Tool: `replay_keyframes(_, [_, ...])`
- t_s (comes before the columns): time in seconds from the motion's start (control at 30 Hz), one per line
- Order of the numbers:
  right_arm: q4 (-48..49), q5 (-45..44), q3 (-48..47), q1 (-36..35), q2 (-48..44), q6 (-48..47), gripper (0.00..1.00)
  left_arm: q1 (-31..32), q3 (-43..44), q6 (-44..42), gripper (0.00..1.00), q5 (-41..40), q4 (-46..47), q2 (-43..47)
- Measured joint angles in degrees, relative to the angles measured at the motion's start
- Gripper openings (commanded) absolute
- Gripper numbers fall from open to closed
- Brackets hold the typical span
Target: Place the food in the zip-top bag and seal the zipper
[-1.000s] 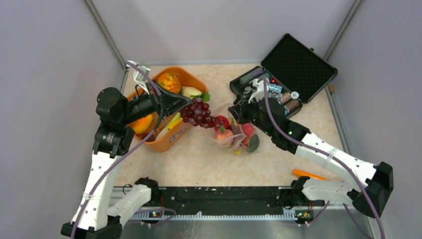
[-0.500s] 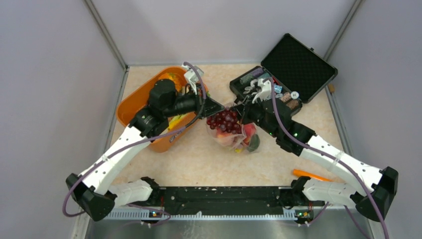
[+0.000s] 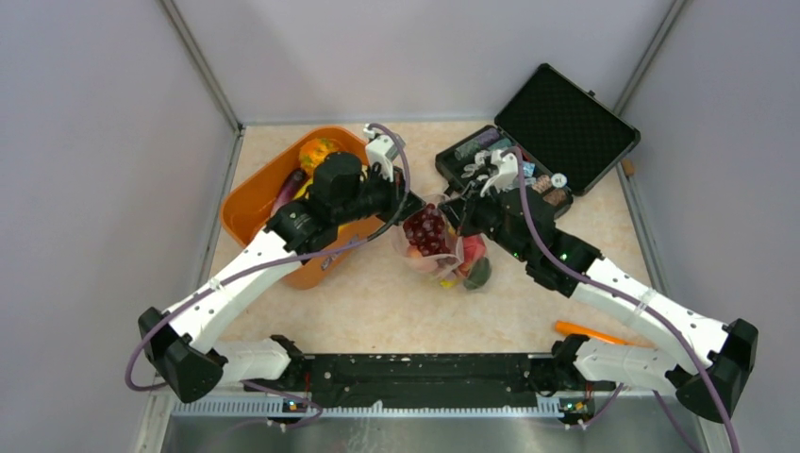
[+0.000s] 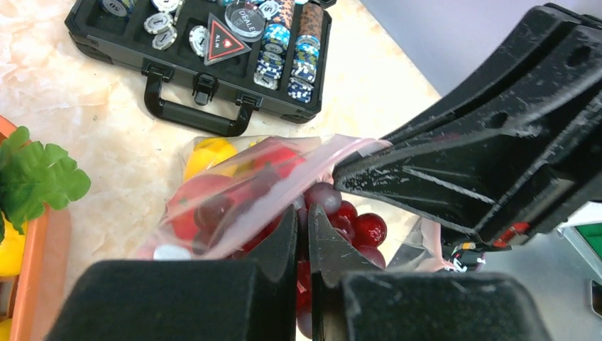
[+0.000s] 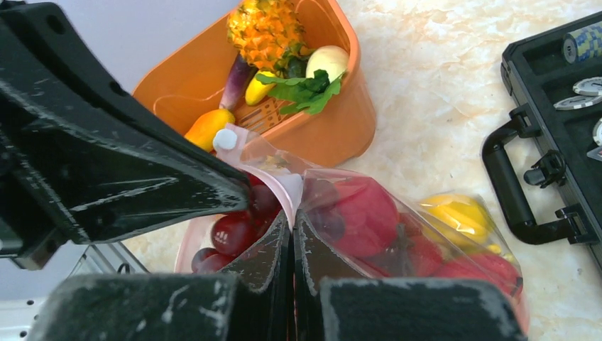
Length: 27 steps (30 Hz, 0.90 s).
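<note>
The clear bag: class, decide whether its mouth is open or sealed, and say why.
Open. The right hand pinches one edge of the bag, and the grapes held by the left hand hang between its parted edges.

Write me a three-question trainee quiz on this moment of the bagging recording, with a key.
1. True or false: the bag is sealed.
2. The right gripper is: A open; B shut on the bag's edge; C shut on nothing.
3. Name the food at the tips of the left gripper.

Key:
1. False. The mouth is held open.
2. B.
3. The grapes.
</note>
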<state>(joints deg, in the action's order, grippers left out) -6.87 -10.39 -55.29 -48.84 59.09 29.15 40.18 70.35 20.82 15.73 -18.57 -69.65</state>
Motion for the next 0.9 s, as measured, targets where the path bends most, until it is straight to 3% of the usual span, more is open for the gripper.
replay_keyframes(0.07, [0.0, 0.5, 0.0, 0.0, 0.0, 0.0, 0.00, 0.7, 0.5, 0.0, 0.03, -0.8, 0.0, -1.2])
replay_keyframes(0.13, [0.0, 0.9, 0.0, 0.0, -0.1, 0.0, 0.00, 1.5, 1.4, 0.0, 0.39, -1.3, 0.0, -2.7])
replay_keyframes(0.2, [-0.1, 1.1, 0.0, 0.1, -0.4, 0.0, 0.00, 2.7, 2.9, 0.0, 0.44, -1.6, 0.1, -4.3])
replay_keyframes(0.3, [-1.1, 0.7, 0.0, 0.3, -1.5, 0.0, 0.00, 4.2, 4.1, -0.5, 0.71, -1.5, 0.8, -5.2])
replay_keyframes(0.47, [-3.5, -1.4, -0.5, 0.3, -3.7, -0.1, 0.00, 5.2, 4.0, -2.2, 0.93, -3.4, 0.8, -1.9])
replay_keyframes(0.63, [-5.0, -2.7, -1.1, 0.3, -4.7, -0.6, 0.00, 5.1, 2.9, -4.8, 0.99, -9.4, -0.2, 6.6])
replay_keyframes(0.9, [-6.5, -3.5, -1.4, 0.3, -4.7, -1.0, 0.00, 5.0, -0.8, -3.5, 0.91, -13.0, -5.6, 11.6])
